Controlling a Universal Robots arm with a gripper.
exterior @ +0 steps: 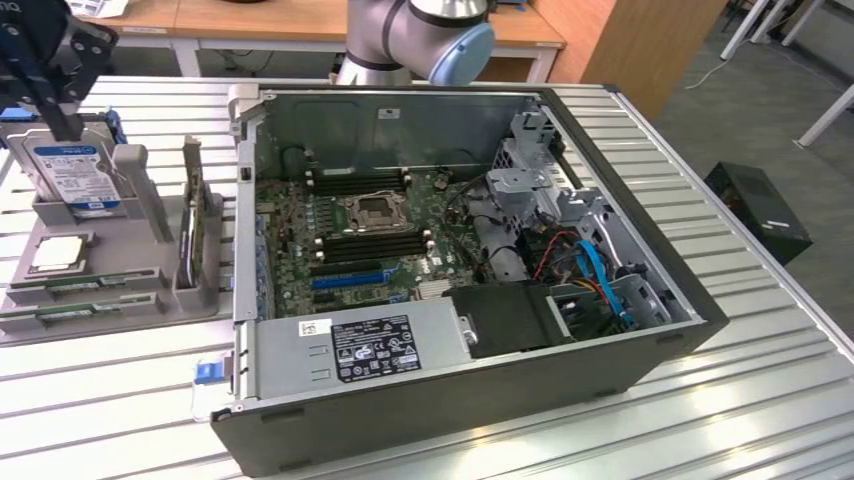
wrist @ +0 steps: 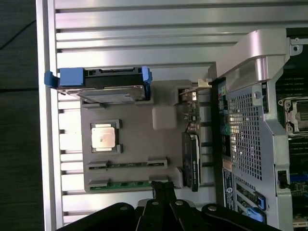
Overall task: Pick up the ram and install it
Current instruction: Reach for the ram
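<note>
Two green ram sticks stand on edge in slots at the near end of a grey holder tray (exterior: 134, 300); one ram stick (exterior: 83, 284) (wrist: 127, 165) lies beside the other (exterior: 60, 313) (wrist: 127, 184). My gripper (exterior: 62, 128) (wrist: 163, 188) hangs high over the nearer part of the tray, well clear of the sticks. Its fingers are shut with nothing between them. In the wrist view the fingertips line up near one end of the second stick. The black memory slots (exterior: 367, 238) sit on the motherboard inside the open computer case (exterior: 534, 380).
The tray also holds a square silver processor chip (exterior: 56, 255) (wrist: 104, 136) and an upright card (exterior: 198, 235). The case's tall metal walls, a power supply (exterior: 360, 345) and cable bundles (exterior: 587, 270) surround the motherboard. The slatted metal table (exterior: 107, 410) stretches around them.
</note>
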